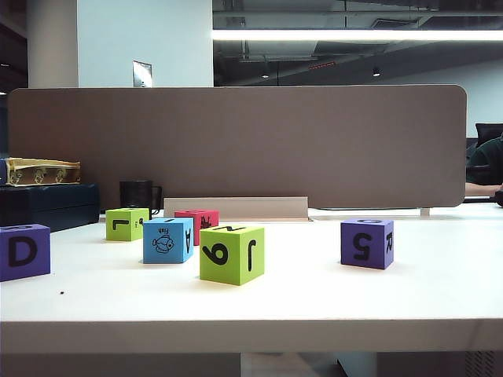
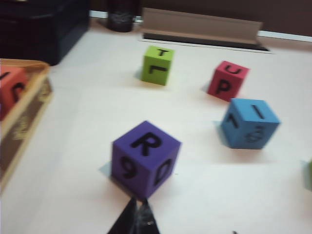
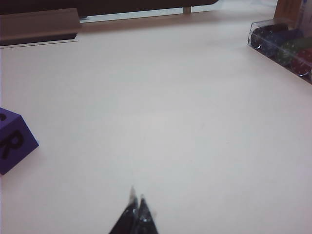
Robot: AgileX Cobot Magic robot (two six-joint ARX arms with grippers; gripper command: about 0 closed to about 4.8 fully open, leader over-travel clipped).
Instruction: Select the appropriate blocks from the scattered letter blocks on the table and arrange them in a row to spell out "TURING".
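Observation:
Several letter blocks stand scattered on the white table point(image 1: 314, 298). From left to right there are a purple block with D point(image 1: 23, 251), a lime green one point(image 1: 126, 224), a blue fish block point(image 1: 167, 240), a red one point(image 1: 198, 222), a lime green 9/J block point(image 1: 232, 254) and a purple 5/R block point(image 1: 367, 243). My left gripper point(image 2: 137, 207) is shut and empty, its tips just short of a purple block with R on top point(image 2: 145, 160). Beyond it are a green T block point(image 2: 158, 65), a red U block point(image 2: 227, 80) and a blue I block point(image 2: 249, 123). My right gripper point(image 3: 136, 197) is shut and empty over bare table, with a purple R block point(image 3: 14, 139) off to its side. Neither gripper shows in the exterior view.
A grey-brown divider panel point(image 1: 236, 141) closes the back of the table. A black mug point(image 1: 139, 194) and a dark box point(image 1: 47, 206) stand at the back left. A wooden tray holding a red piece point(image 2: 9, 87) lies beside the left gripper. A clear case of chips point(image 3: 285, 46) sits far from the right gripper.

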